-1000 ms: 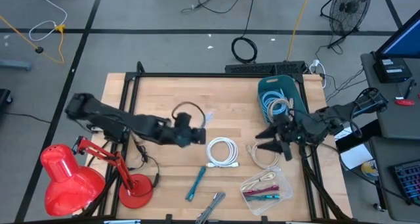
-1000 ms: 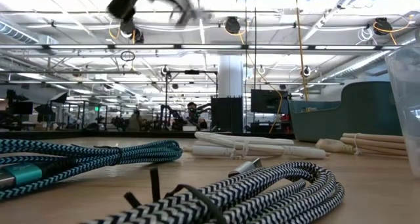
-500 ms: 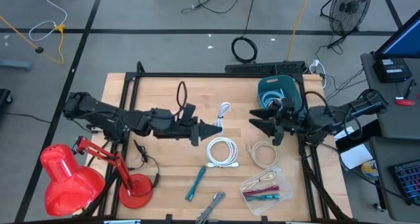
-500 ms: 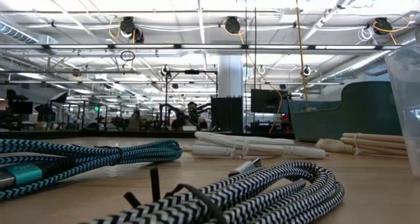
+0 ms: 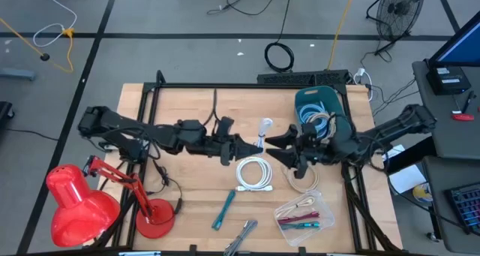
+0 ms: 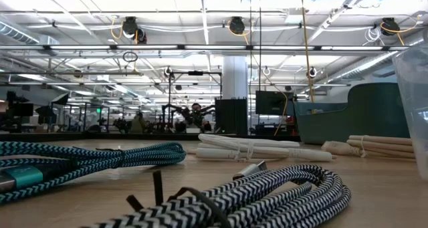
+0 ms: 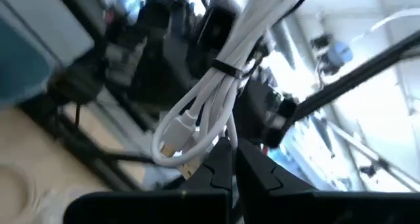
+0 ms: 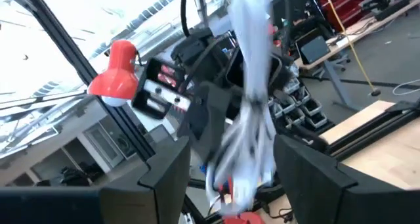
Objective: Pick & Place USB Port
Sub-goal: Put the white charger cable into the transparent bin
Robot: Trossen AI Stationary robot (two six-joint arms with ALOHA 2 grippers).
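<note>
Centre of the high view: the left gripper (image 5: pixel 251 145) is clamped tight on a bundled white cable (image 5: pixel 263 131), its long axis running up the frame, lifted above the table (image 5: pixel 187 106). The right gripper (image 5: pixel 283 149) faces it from the right, fingers part open just short of the bundle, gripping nothing yet.

A red desk lamp (image 5: pixel 75 203) is seen at the near left corner of the wooden table (image 5: pixel 180 109). A floor fan (image 5: pixel 397 8) and a coiled black cable (image 5: pixel 279 57) are shown on the grey floor beyond.
</note>
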